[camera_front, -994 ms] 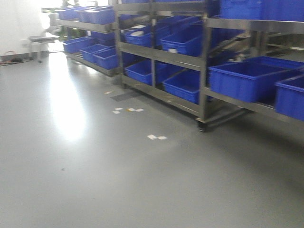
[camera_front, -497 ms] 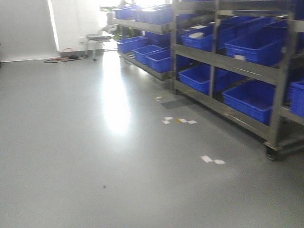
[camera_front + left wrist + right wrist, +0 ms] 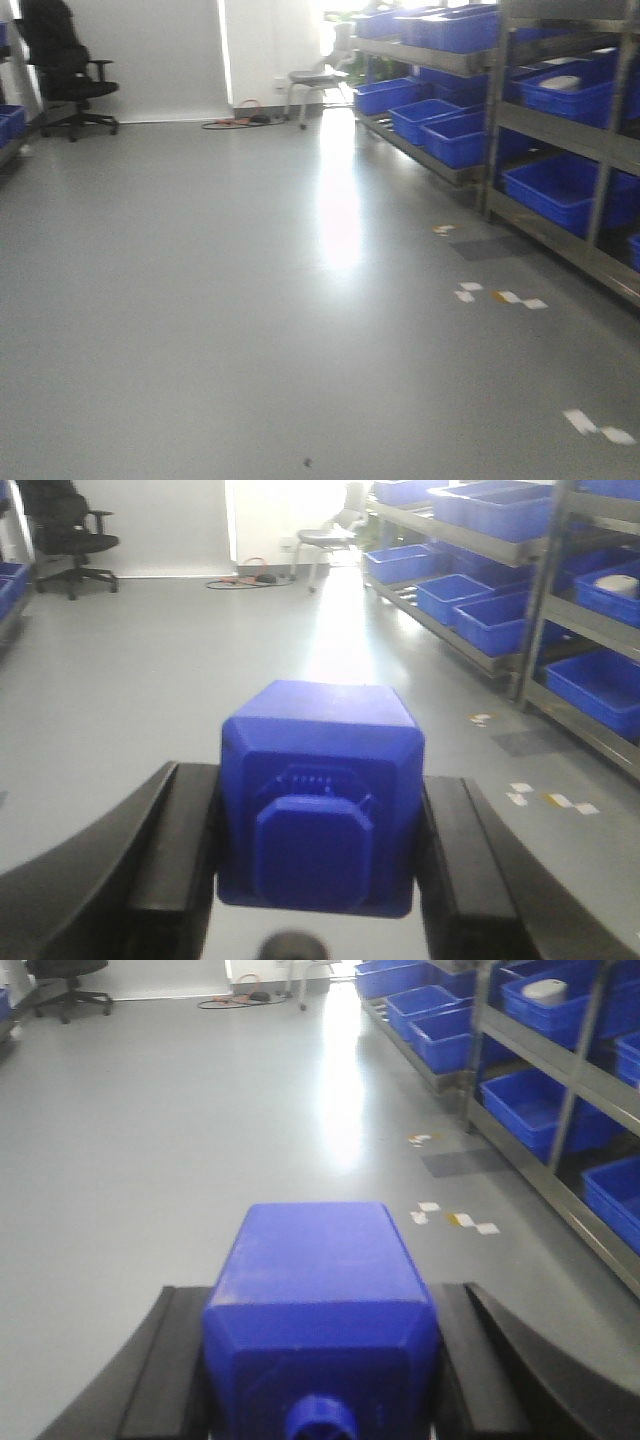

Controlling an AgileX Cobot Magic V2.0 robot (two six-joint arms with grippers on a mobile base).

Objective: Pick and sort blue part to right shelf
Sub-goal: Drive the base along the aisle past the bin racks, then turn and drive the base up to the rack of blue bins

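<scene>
The 2 black fingers (image 3: 185,850) of the left gripper (image 3: 320,810) are clamped on a blue part (image 3: 320,770), 1 finger against each flank, with the square cap end facing the wrist camera. The right gripper (image 3: 320,1340) is likewise closed on a second blue part (image 3: 315,1270), and its cap sits at 6 o'clock in the right wrist view. Both parts hang clear of the floor (image 3: 250,300) and touch nothing but the fingers holding them. Beyond the grippers lies open grey floor, with pale scraps (image 3: 510,297) at 4 o'clock and an office chair (image 3: 60,60) far off at 10 o'clock. The shelf (image 3: 493,130) runs along the right side from 1 o'clock to 3 o'clock, and its tiers carry blue bins (image 3: 560,190). Judged step: the pick is complete, the base is in transit, and the sort is not yet done. The next move calls for driving the base straight on down the aisle, with the shelf still on the right. 1 arm then reaches over a tier before its fingers release. Clamping force must hold during travel.
</scene>
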